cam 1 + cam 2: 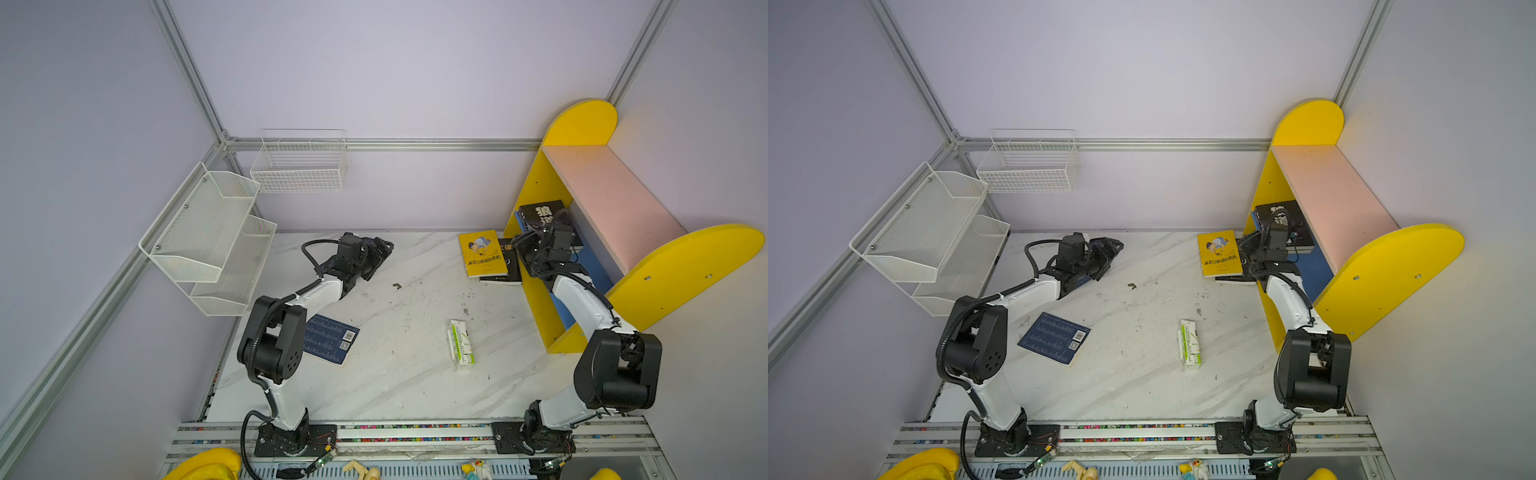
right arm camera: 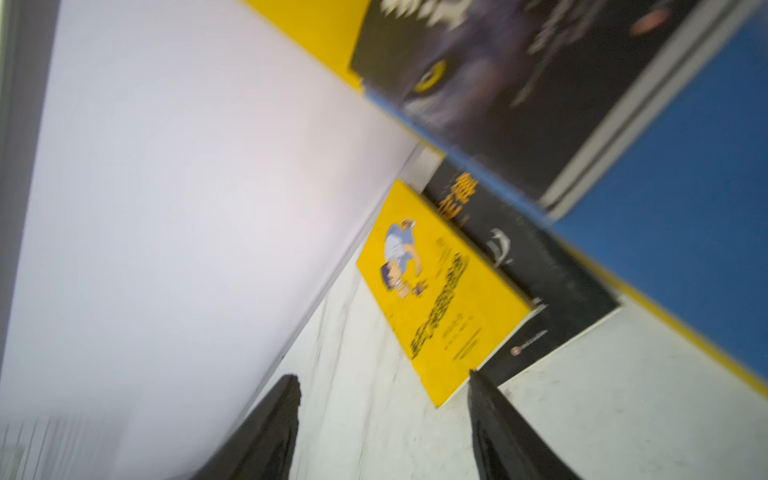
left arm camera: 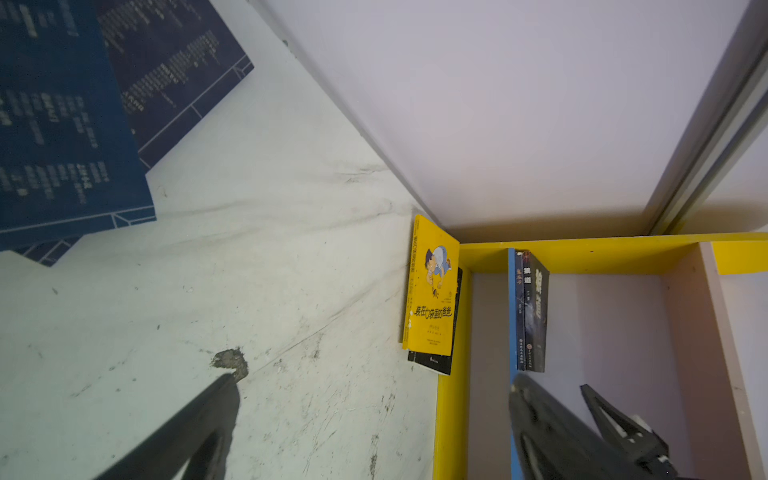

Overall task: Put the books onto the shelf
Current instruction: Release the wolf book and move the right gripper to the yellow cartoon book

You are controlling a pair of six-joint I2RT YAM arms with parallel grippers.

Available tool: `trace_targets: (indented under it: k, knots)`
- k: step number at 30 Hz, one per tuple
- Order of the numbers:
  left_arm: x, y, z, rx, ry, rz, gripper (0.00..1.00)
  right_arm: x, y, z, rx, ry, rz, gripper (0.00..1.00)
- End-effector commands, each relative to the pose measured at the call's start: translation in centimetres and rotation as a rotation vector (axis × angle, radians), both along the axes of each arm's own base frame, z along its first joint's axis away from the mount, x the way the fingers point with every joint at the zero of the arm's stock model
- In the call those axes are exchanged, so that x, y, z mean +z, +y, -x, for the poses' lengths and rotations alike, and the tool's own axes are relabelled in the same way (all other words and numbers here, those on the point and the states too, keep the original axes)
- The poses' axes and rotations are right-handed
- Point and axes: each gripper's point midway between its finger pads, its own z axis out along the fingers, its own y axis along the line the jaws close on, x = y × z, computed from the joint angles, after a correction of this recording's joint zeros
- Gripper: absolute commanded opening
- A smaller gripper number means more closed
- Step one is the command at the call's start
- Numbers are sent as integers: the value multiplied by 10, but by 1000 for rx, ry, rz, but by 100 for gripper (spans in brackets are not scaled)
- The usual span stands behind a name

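Status, everything placed against the shelf [image 1: 582,124]: yellow end panels, pink upper board [image 1: 602,195], blue lower board [image 1: 1318,268], standing at the right edge of the surface [image 1: 415,395].

- White mesh rack [image 1: 208,241] and wire basket [image 1: 299,166]: on the walls, farthest left of the shelf.
- Left gripper [image 3: 374,378]: well left of the shelf, pointed toward it, well above the surface. Fingers spread wide, nothing between them.
- Overlapped navy pair [image 3: 62,124]: flat on the surface, well apart from the shelf. Clear only in the left wrist view.
- Third navy book [image 1: 332,340]: flat, barcode side up, well left of the shelf, one corner hidden under the left arm in a top view.
- Green-and-white carton [image 1: 461,345]: lying on the surface, near the shelf's near end panel but not touching it.
- Yellow book [image 1: 482,253]: cover up, lying on a black book [image 1: 500,279] that sits right against the shelf's front edge, toward the far end panel.
- Right gripper [image 2: 382,376]: at the shelf's open front, between the yellow book and the shelved stack. Fingers apart, gripping nothing, tips aimed at the yellow book.
- Shelved stack [image 1: 540,212]: lying flat on the blue lower board against the far end panel. Top cover is black with a white title. The left wrist view shows two spines.
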Motion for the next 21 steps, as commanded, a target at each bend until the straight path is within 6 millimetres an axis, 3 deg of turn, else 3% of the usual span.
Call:
trace_targets:
  k: [1, 4, 10, 15, 21]
  knots:
    - [51, -21, -10, -98, -123, 29, 99, -20, 23, -6, 69, 53, 160, 67]
    - [53, -26, -8, -120, -140, 5, 100, -43, 40, -20, 81, 106, 255, 74]
    - [50, -29, -2, -168, -146, -34, 100, -104, 23, -68, 55, 253, 447, 88]
    - [39, -27, 5, -180, -123, -67, 100, -112, 8, -108, 24, 270, 572, 92]
    - [32, -20, 11, -157, -108, -86, 100, -131, -24, -126, -1, 309, 575, 92]
